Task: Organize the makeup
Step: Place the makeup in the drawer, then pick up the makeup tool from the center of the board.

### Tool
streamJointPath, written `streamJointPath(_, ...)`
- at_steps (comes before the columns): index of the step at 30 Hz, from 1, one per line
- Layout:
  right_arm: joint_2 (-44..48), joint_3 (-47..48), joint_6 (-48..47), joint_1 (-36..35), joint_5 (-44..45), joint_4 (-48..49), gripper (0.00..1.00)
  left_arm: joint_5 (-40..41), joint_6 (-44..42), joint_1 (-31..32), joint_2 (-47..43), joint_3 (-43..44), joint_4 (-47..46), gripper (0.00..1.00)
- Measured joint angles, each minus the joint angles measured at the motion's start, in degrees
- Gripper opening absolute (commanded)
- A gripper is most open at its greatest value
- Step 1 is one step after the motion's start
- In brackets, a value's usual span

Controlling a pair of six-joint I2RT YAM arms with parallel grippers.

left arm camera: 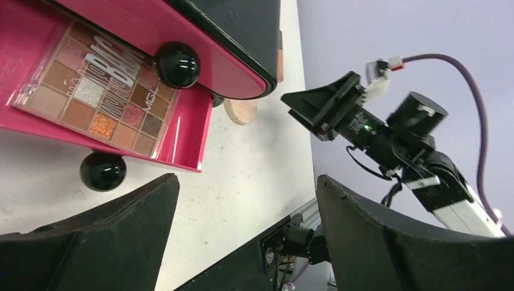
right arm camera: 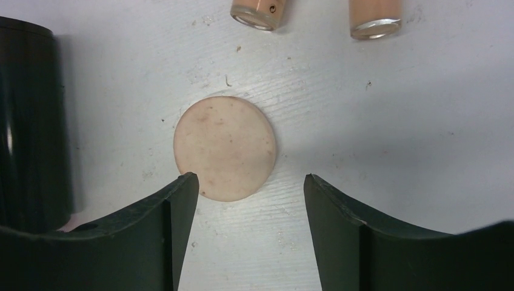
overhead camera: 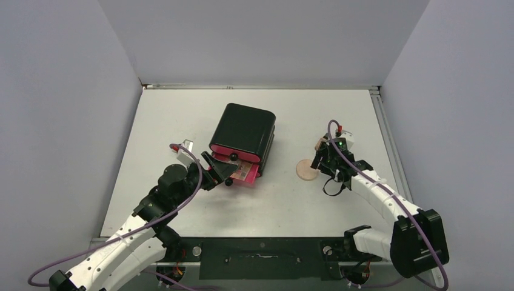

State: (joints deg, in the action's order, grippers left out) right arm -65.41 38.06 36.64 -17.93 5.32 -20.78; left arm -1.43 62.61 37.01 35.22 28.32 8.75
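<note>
The left claw stands wide and empty just in front of the open pink drawer of the black cabinet, where the eyeshadow palette lies flat. The right claw, also spread and empty, hangs over the peach disc on the table. Two tan tubes lie just beyond the disc.

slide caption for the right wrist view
Open right gripper poised over the peach disc, two tan tubes beyond.
</note>
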Motion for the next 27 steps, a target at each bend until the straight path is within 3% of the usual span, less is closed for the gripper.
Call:
streamJointPath(12,-9.25,-1.07,-2.16,2.56,-5.62,3.37,0.45,-2.32,-0.57,-0.02,-1.9,-1.03,-5.16,0.93)
streamJointPath(15,-10.64,-1.42,-3.02,3.13,-6.62,4.42,0.37,-2.45,-0.57,-0.11,-1.92,-1.05,-5.92,0.97)
streamJointPath(22,-14.1,-1.88,-4.04,3.78,-9.38,6.8,0.34,-2.54,-0.57,-0.42,-2.05,-1.07,-6.08,0.96)
streamJointPath(24,-14.88,-1.86,-4.26,3.96,-9.97,7.74,0.25,-2.54,-0.55,-0.46,-2.14,-1.09,-6.08,0.96)
streamJointPath(27,-15.54,-1.9,-4.52,4.09,-10.86,8.68,0.2,-2.51,-0.46,-0.74,-2.6,-1.55,-6.36,0.96)
